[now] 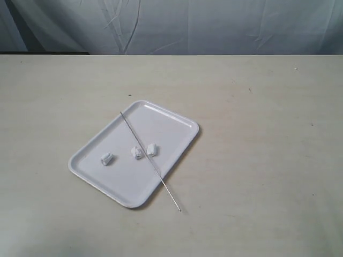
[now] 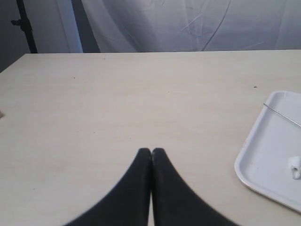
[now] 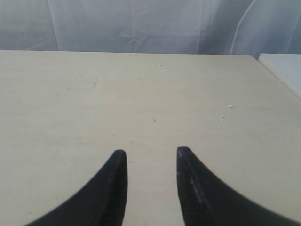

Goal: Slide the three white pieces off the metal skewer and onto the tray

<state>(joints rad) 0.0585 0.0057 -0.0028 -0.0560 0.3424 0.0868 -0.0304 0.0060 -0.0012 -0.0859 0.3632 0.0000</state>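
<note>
The white tray (image 1: 171,126) lies slantwise in the middle of the table. Three white pieces rest loose on its floor: one (image 1: 107,158) at the left, one (image 1: 138,153) in the middle, one (image 1: 152,149) beside the skewer. The thin metal skewer (image 1: 140,142) lies bare across the tray, its near end poking out over the table. Neither gripper shows in the exterior view. My left gripper (image 2: 151,151) is shut and empty over bare table, with the tray (image 2: 263,155), the skewer's tip (image 2: 282,116) and one piece (image 2: 295,167) off to its side. My right gripper (image 3: 149,152) is open and empty above bare table.
The beige table (image 1: 257,160) stretches around the tray on every side. A grey cloth backdrop (image 1: 214,24) hangs behind its far edge. A white edge (image 3: 282,68) shows at the corner of the right wrist view.
</note>
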